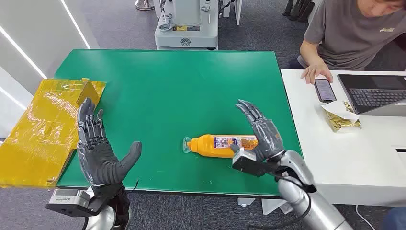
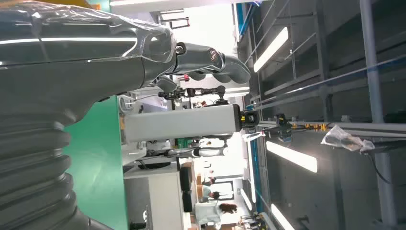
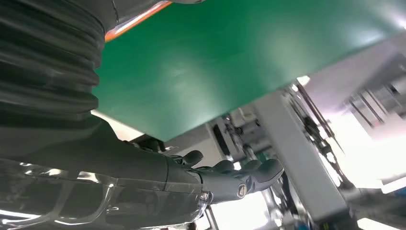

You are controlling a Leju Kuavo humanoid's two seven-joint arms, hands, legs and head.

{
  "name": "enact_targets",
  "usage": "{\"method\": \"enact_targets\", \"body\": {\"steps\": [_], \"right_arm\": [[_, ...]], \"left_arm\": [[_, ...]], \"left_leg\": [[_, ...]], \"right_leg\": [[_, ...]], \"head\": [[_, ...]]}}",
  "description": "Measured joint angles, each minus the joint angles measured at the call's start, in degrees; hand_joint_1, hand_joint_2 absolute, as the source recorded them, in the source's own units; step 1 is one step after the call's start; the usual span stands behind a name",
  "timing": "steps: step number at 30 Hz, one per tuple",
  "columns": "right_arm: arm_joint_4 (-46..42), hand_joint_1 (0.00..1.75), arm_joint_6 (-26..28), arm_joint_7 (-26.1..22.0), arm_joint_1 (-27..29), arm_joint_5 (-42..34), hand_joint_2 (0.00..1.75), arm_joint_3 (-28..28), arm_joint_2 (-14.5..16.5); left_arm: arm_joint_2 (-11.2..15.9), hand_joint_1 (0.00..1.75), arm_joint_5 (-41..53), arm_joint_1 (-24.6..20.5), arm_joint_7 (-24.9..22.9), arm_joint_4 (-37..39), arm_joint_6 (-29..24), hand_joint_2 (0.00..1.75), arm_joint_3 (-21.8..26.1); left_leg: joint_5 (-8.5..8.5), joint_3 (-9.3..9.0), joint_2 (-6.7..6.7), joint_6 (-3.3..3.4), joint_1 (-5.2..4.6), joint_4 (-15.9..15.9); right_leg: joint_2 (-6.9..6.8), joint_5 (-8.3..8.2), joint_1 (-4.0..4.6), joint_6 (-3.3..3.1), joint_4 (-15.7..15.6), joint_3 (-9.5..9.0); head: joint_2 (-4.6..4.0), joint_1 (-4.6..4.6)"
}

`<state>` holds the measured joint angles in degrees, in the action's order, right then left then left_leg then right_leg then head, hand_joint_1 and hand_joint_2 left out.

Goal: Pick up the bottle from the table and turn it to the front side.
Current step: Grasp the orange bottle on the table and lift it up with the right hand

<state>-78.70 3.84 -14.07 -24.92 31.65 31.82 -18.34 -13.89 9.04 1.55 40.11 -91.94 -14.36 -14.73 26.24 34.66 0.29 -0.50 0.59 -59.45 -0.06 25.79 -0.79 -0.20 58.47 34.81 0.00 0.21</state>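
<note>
A: Status? The orange bottle (image 1: 221, 145) lies on its side on the green table (image 1: 167, 86), beside the right hand (image 1: 262, 132). Both hands empty, fingers spread; left hand (image 1: 98, 148) well apart.

B: Risk: the smooth, round plastic body likely rolls if nudged; the glossy label may slip.

Across the middle of our head view lies a green table (image 1: 182, 86) on grey carpet (image 1: 119, 24), with a white desk (image 1: 344, 158) touching its right edge. At the top centre we see a white machine base (image 1: 186, 28), and a white wall panel (image 1: 28, 33) fills the upper left. Our left wrist view shows long ceiling light strips (image 2: 292, 157).
</note>
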Motion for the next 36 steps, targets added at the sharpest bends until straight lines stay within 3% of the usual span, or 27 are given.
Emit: {"method": "enact_targets", "body": {"steps": [4, 9, 14, 19, 26, 36], "right_arm": [[2.2, 0.00, -7.2, 1.0, -5.6, -1.1, 1.75, 0.1, -4.1], [8.6, 0.00, -24.2, 1.4, -18.0, -4.1, 1.75, 4.4, -8.9], [16.9, 0.00, -32.2, 0.6, -31.8, -10.1, 1.75, 11.6, -9.6], [22.3, 0.00, -40.3, -2.1, -40.8, -15.6, 1.75, 20.3, -9.4], [28.2, 0.00, -41.4, -5.4, -46.8, -22.0, 1.75, 31.0, -7.7], [35.2, 0.00, -37.1, -9.3, -43.7, -23.9, 1.75, 39.3, -2.8]], "left_arm": [[0.2, 0.00, -0.6, 0.2, 0.1, 0.0, -0.1, 1.75, 0.0], [0.7, 0.00, -1.9, 0.2, 0.1, 0.0, 0.4, 1.75, 0.0], [0.9, 0.00, -2.3, 0.1, 0.1, -0.1, 1.5, 1.75, 0.0], [0.9, 0.00, -2.5, 0.0, 0.1, -0.1, 3.5, 1.75, 0.0], [0.9, 0.00, -1.9, -0.6, 0.1, -0.1, 3.8, 1.75, 0.0], [0.9, 0.00, -1.5, -0.7, 0.1, -0.1, 3.9, 1.75, 0.0]], "left_leg": [[-0.01, 0.01, -0.02, 0.02, 0.00, 0.0], [-0.01, 0.05, 0.01, 0.05, 0.00, 0.0], [-0.04, 0.04, -0.04, 0.06, 0.03, 0.0], [-0.06, 0.07, -0.13, 0.07, 0.03, 0.0], [-0.05, 0.09, -0.12, 0.07, 0.02, 0.0], [-0.06, 0.07, -0.14, 0.07, 0.03, 0.0]], "right_leg": [[-0.01, 0.00, 0.00, 0.00, 0.0, 0.00], [0.01, -0.04, -0.01, -0.03, 0.0, 0.07], [-0.03, -0.03, 0.01, -0.04, 0.1, 0.06], [-0.12, -0.03, 0.02, -0.04, 0.1, 0.07], [-0.12, -0.02, 0.02, -0.02, 0.1, 0.05], [-0.13, -0.02, 0.03, -0.02, 0.1, 0.06]], "head": [[0.00, 0.00], [0.00, -0.02], [0.00, -0.02], [0.00, -0.02], [0.00, -0.02], [0.00, -0.02]]}}
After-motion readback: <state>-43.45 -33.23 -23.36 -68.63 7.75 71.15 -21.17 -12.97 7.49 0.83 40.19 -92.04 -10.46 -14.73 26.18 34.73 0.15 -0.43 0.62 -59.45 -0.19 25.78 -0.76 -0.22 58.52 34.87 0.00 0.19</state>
